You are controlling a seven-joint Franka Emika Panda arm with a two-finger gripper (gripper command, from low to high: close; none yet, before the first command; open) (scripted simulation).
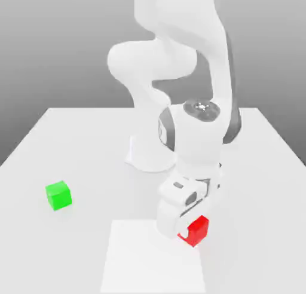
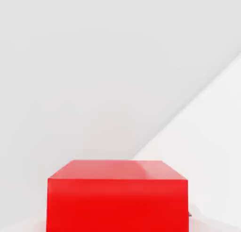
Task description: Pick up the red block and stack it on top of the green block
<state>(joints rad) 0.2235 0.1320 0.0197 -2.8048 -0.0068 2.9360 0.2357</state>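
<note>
Jaws (image 1: 185,232) closed on the red block (image 1: 195,230), we see, by the white patch (image 1: 152,257) on the surface (image 1: 36,245); that grip likely readies it for lifting. Our green block (image 1: 58,195) sits well apart, toward the exterior view's left, its top bare to receive the red one.

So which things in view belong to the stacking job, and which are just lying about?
Part of the job:
- red block, at the gripper
- green block, apart on the table

Just lying about:
- white square panel, near the red block
</note>
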